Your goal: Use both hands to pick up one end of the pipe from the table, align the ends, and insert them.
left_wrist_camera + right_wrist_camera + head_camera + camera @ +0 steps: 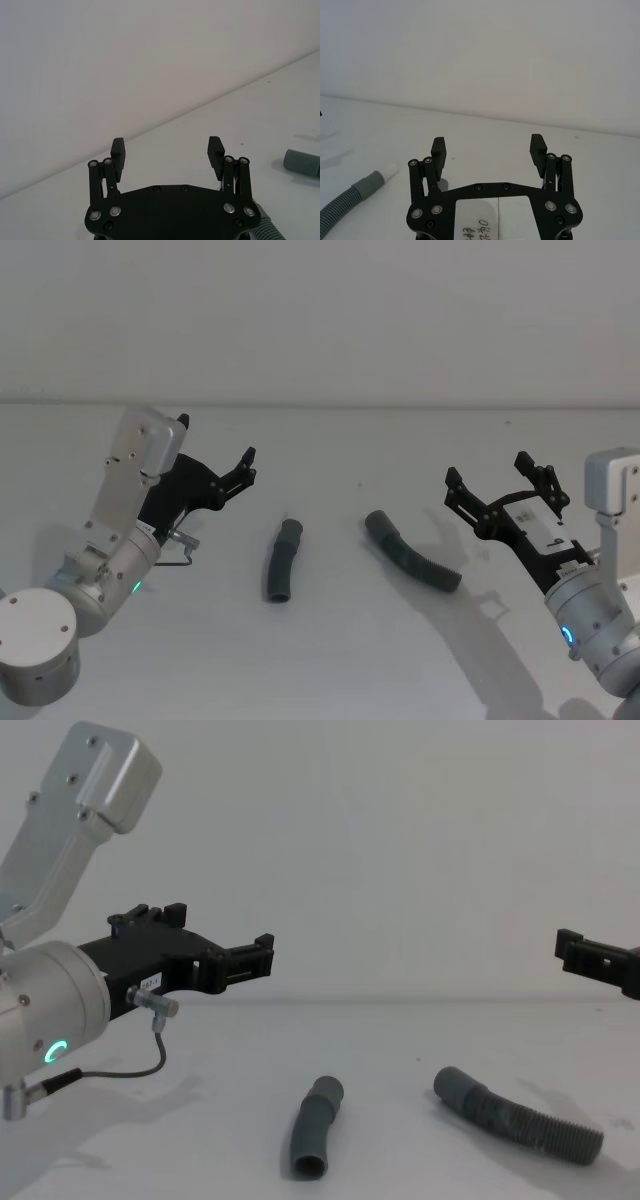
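Two dark grey pieces of the pipe lie apart on the white table (330, 660). The short curved piece (282, 560) (315, 1125) is left of centre. The longer ribbed piece (410, 551) (515, 1118) lies to its right. My left gripper (246, 466) (167, 146) (252, 958) hovers open above the table, up and left of the short piece. To the right of the longer piece, my right gripper (488, 472) (488, 146) (582, 952) also hangs open and holds nothing. The right wrist view shows a ribbed hose (340, 206) ending in a grey cuff. Another grey cuff end (302, 162) lies to the right of the left gripper.
A thin grey cable (120, 1070) loops under the left wrist. Behind the table rises a plain white wall (320, 320). Bare table surface lies between and in front of the two hose pieces.
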Tool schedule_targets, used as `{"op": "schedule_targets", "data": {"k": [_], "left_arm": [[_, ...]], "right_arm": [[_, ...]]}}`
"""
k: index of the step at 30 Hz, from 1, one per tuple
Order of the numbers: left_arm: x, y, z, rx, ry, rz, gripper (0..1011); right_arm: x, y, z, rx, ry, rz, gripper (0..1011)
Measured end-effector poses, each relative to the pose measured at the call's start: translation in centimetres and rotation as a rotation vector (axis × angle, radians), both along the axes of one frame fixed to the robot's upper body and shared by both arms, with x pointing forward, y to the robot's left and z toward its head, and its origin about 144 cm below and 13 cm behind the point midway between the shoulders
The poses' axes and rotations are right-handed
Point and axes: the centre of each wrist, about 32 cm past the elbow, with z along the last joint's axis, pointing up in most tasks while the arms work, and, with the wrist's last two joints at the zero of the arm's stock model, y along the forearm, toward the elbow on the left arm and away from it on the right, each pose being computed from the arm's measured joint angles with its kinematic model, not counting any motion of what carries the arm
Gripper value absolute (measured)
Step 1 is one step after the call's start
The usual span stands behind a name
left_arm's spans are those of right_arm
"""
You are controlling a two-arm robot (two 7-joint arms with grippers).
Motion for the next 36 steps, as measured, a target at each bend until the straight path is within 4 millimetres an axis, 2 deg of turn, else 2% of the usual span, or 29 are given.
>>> {"op": "schedule_targets", "data": {"k": [36], "left_arm": [[0.0,0.0,0.0,0.0,0.0,0.0,1001]], "right_arm": [[0.0,0.0,0.0,0.0,0.0,0.0,1001]]}}
